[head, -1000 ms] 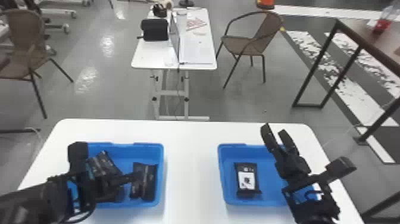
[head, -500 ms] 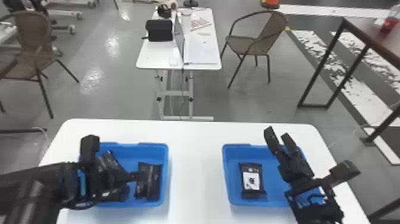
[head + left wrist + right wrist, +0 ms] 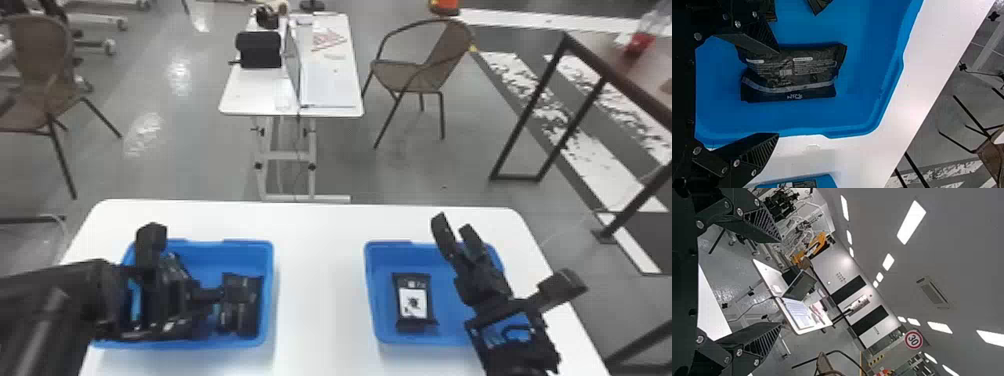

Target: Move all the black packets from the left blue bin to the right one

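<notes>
My left gripper (image 3: 215, 296) is over the left blue bin (image 3: 269, 295), beside a black packet (image 3: 249, 306) at its right side. In the left wrist view, the left gripper (image 3: 777, 94) stands open above the black packet (image 3: 793, 72); one finger overlaps its edge. More black packets (image 3: 175, 267) lie at the bin's left, partly hidden by the arm. Over the right part of the right blue bin (image 3: 370, 295) my right gripper (image 3: 457, 232) points forward. The right gripper (image 3: 781, 282) is open and empty. A black packet with a white label (image 3: 413, 302) lies in that bin.
Both bins stand on a white table (image 3: 320, 280), with a bare strip between them. Beyond the table are a smaller table (image 3: 330, 90) with a laptop, chairs (image 3: 425, 75) and a dark-framed table at the right.
Relative to the bins, my left gripper has moved right, closer to the packet at the left bin's right side. The right gripper has shifted slightly left. The head view has swayed a little.
</notes>
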### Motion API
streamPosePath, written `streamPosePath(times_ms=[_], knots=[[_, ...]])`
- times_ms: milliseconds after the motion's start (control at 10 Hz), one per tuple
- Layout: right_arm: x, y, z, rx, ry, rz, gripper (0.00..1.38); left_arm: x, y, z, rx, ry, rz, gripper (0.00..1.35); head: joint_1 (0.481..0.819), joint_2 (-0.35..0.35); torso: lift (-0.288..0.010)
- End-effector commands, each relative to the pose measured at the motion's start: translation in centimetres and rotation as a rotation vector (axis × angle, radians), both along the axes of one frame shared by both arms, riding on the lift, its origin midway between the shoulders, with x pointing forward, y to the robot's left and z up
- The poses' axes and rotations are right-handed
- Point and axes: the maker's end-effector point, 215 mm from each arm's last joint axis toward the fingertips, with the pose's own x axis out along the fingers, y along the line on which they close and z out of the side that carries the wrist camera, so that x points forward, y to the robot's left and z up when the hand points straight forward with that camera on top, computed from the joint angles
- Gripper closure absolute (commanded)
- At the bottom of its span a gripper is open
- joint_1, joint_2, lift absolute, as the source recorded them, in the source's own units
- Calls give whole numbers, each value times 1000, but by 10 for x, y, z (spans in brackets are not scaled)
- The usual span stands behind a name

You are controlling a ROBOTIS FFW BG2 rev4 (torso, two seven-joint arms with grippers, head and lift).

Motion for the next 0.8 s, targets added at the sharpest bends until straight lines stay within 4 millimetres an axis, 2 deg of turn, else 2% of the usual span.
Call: streamPosePath(times_ms=[0, 500, 600, 700], knots=[[0, 1, -2, 2, 3, 1, 294, -6, 9, -7, 27, 31, 3, 308, 695, -98, 0], [3, 1, -1, 18, -2, 4, 294, -17, 11, -35, 53, 116, -12, 312, 695, -82, 0], [3, 2, -1, 21, -3, 6, 294, -17, 16, -39, 74, 130, -15, 338, 695, -81, 0], [2, 2, -3, 23, -1, 6, 294, -13, 19, -43, 85, 124, -13, 423, 695, -80, 0]])
